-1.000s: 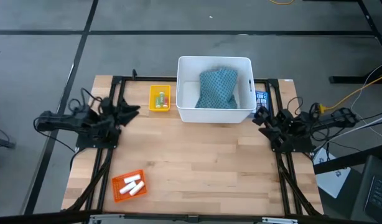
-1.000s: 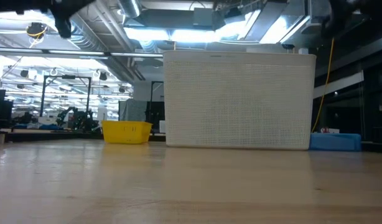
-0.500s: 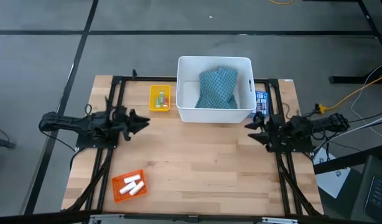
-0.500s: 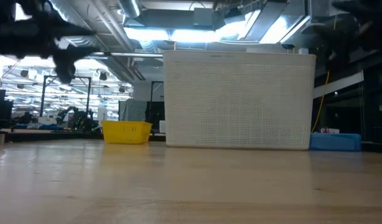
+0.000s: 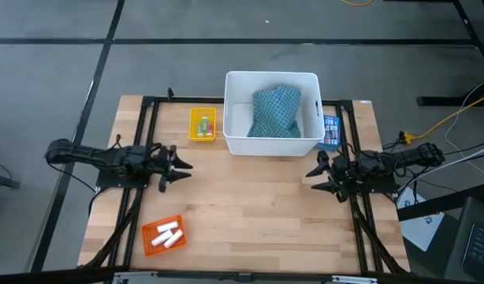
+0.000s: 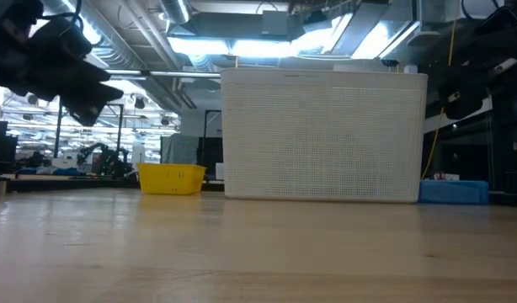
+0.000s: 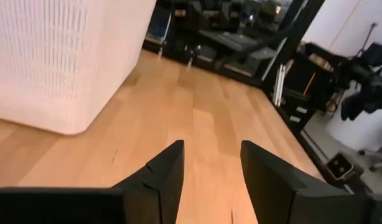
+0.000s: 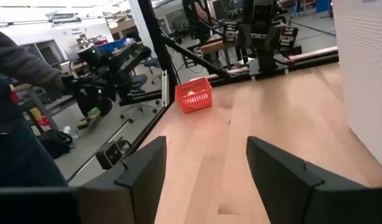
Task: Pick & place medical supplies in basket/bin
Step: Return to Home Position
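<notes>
The white bin stands at the table's far middle with the teal patterned pouch lying inside it. The yellow tray, left of the bin, holds the green and pink-red pieces. The orange tray near the near-left corner holds three white rolls. My left gripper is open above the table's left part, pointing right. My right gripper is open above the right part, pointing left. Both hold nothing.
A blue printed box lies right of the bin, against the table's black frame. Bare wood lies between the two grippers and along the near edge. In the right wrist view a person's sleeve shows beyond the table.
Both arms have swung inward from the table's side rails. The left gripper has moved right toward the table's middle, the right gripper left toward it, and both have come down lower. Nothing on the table has moved.
</notes>
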